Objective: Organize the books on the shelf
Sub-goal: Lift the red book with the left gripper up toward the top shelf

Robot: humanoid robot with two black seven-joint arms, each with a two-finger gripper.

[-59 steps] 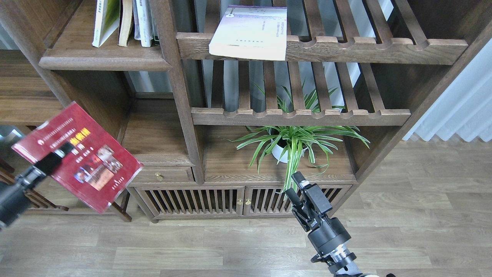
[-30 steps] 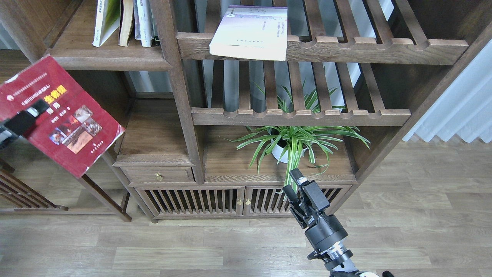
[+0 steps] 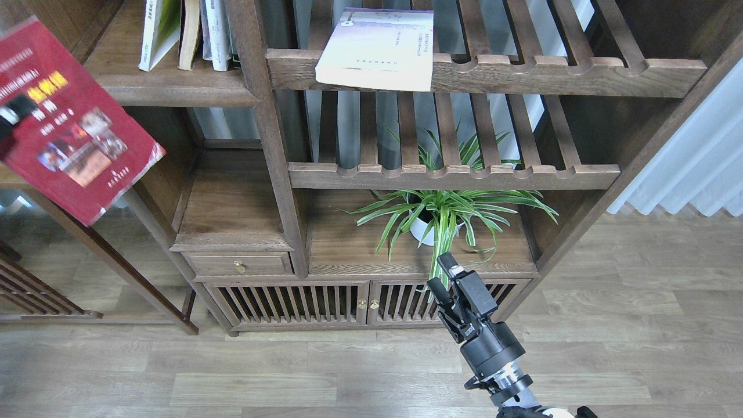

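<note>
My left gripper (image 3: 13,113) enters at the far left edge and is shut on the dark red book (image 3: 75,133), holding it tilted in the air left of the bookcase. Most of that gripper is out of view. The solid dark-brown shelf (image 3: 168,90) is at the upper left, to the right of the red book. Several books stand on it, one with a green and white cover (image 3: 158,32) leaning left. The pale lavender-white book (image 3: 377,49) lies flat on the upper slatted rack, overhanging its front rail. My right gripper (image 3: 444,278) is open and empty, low in front of the cabinet.
A potted spider plant (image 3: 441,212) stands on the lower board, just above my right gripper. Two slatted racks (image 3: 464,174) fill the middle of the bookcase. A small drawer (image 3: 238,264) and slatted cabinet doors (image 3: 325,302) sit below. A white curtain (image 3: 691,168) hangs at right.
My left gripper has lifted the red book up and to the left, from waist height to beside the solid shelf. My right gripper has barely moved.
</note>
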